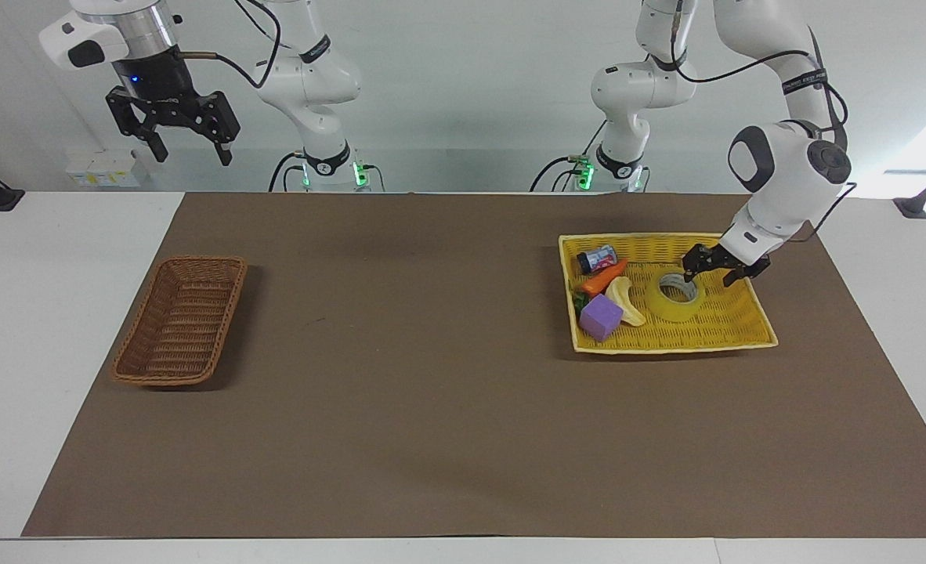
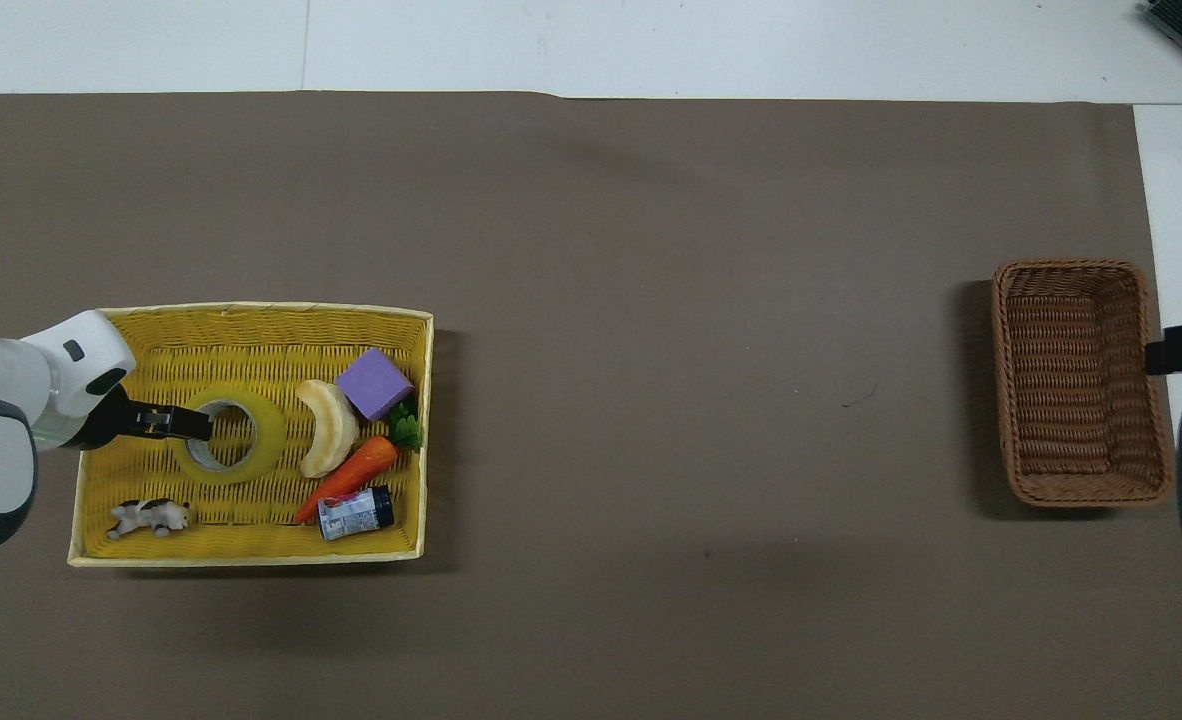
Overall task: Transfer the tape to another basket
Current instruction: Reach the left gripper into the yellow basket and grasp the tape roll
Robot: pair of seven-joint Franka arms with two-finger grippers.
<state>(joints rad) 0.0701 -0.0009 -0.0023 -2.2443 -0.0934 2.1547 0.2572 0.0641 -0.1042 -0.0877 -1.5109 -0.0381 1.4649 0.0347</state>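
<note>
Left gripper (image 1: 711, 274) at the tape (image 1: 675, 297), nothing lifted yet.

Your tape lies flat in the yellow tray basket (image 1: 745, 333) at the left arm's end of the counter, beside the banana (image 1: 626, 302). The left fingers are spread, low over the roll's rim, gripping nothing. The right gripper (image 1: 187, 150) waits high, fingers released, at the brown wicker basket's end of the counter. Judging by its look, the roll is light, stiff and slick-sided: pinch across its wall, one finger inside the core, one outside.
</note>
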